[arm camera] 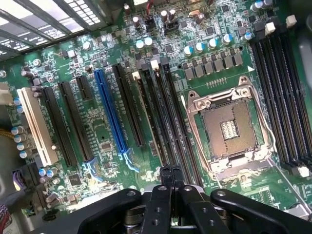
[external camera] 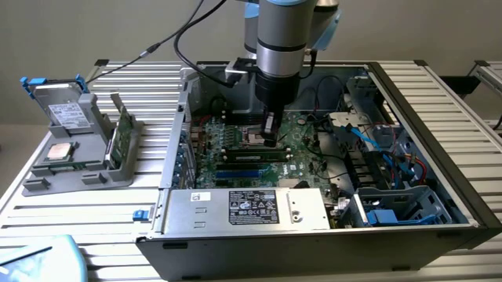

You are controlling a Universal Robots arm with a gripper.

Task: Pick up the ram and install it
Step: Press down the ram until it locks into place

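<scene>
Ram (external camera: 253,156) is lying seated in its motherboard (external camera: 235,141) slot, centre frame, inside the open case (external camera: 439,147). I'm hovering my gripper (external camera: 271,140) just above it, jaws clenched empty, likely for pressing it home.

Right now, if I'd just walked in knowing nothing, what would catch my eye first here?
First, the robot arm reaching down into an open computer case, its gripper shut just above the green motherboard. Under it a ram stick lies in a slot beside the empty silver processor socket. Outside the case, on the exterior view's left, a grey parts holder carries spare components.
</scene>
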